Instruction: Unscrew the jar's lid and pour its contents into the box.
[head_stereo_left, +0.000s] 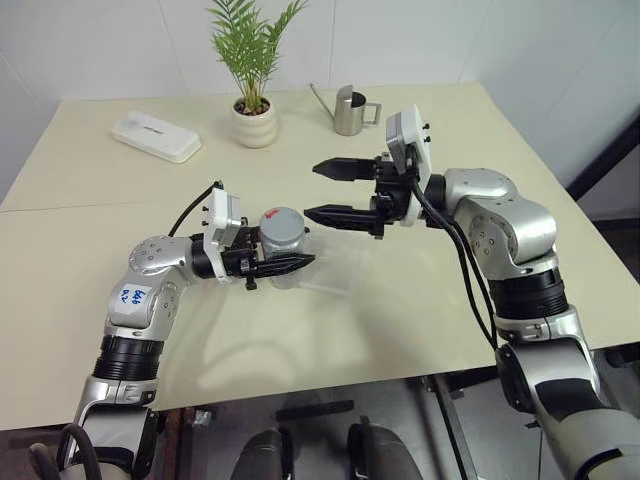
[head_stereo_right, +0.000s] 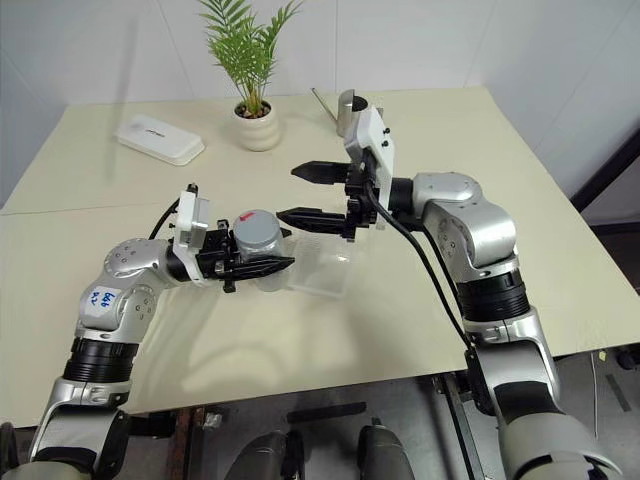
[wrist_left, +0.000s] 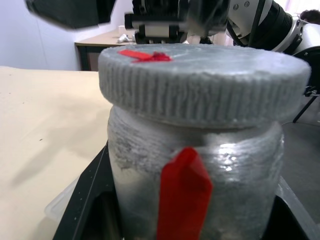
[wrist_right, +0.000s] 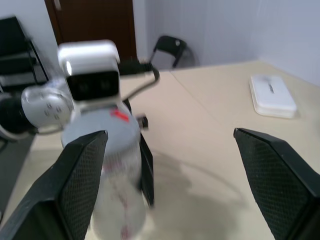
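Head views: left gripper (head_stereo_left: 300, 262) clamped on the jar (head_stereo_left: 282, 250), held upright above the beige table (head_stereo_left: 90, 160), lid (head_stereo_left: 281, 225) screwed on, red mark on top. Right gripper (head_stereo_left: 325, 192) just beside the lid and slightly higher, pointing toward it, fingers spread wide and holding nothing. Clear box (head_stereo_left: 335, 272) lying on the table beneath and just beyond the jar, between the two arms. Farther back, flat white case (head_stereo_left: 156, 136), potted plant (head_stereo_left: 253, 85) and steel watering can (head_stereo_left: 349, 110), all well apart from the jar.

Left wrist view: jar (wrist_left: 200, 185) close up, frosted silvery wall, red streak (wrist_left: 184, 192) running down the side. Ribbed grey lid (wrist_left: 205, 87) seated on the mouth, red mark (wrist_left: 145, 55) on its top. Black fingers (wrist_left: 85, 200) pressed against both sides of the jar. Right arm's black finger and wrist housing just behind the lid.

Right wrist view: two black fingers (wrist_right: 82, 175) standing wide apart, empty between. Jar (wrist_right: 117, 170) beside one finger, gripped by the left gripper under its white camera housing (wrist_right: 92, 75). White case (wrist_right: 272, 96) on the far table; faint outline of the box (wrist_right: 200, 175) below the jar.
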